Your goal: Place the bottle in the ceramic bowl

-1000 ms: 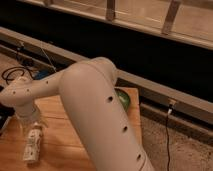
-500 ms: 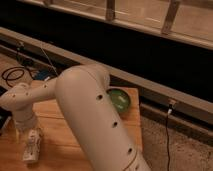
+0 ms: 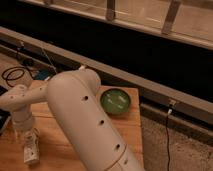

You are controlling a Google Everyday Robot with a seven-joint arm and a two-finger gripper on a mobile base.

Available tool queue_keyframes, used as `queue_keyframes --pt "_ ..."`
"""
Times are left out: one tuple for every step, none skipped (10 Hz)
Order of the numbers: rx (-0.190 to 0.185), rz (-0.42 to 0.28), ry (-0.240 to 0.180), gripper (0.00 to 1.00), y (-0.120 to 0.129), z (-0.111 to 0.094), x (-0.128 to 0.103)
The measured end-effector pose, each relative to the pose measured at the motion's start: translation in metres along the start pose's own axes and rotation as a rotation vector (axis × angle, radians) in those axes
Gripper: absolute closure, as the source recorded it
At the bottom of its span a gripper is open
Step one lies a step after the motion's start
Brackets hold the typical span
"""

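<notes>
The whitish bottle [image 3: 31, 148] lies on the wooden table at the lower left, long axis pointing toward the camera. My gripper [image 3: 25, 133] hangs from the white arm directly above the bottle's far end, at or on the bottle. The green ceramic bowl [image 3: 115, 100] sits at the table's far right corner, empty, well to the right of the gripper. My thick white arm [image 3: 85, 120] crosses the middle of the view between bottle and bowl.
The wooden table [image 3: 55, 150] ends just right of the bowl; gravel floor lies beyond. Black cables [image 3: 12, 75] and a blue object [image 3: 42, 75] lie at the far left. A dark wall with a metal rail [image 3: 150, 87] runs behind.
The arm has swung left and lower over the table, uncovering the whole bowl. The gripper stays over the bottle at the lower left.
</notes>
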Motion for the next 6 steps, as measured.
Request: queue_keyframes --pt "0.012 -0.018 -0.019 0.70 0.002 -0.006 0.001" --pt "0.016 -0.033 -0.035 0.80 0.003 -0.009 0.002" --pt "0.008 -0.046 -0.056 0.91 0.006 -0.012 0.002" --pt "-0.003 -0.057 -0.078 0.97 0.009 -0.016 0.003" --pt "-0.021 -0.077 -0.130 1.00 0.010 -0.031 0.002" --pt "-0.029 -0.090 -0.164 1.00 0.012 -0.044 0.001"
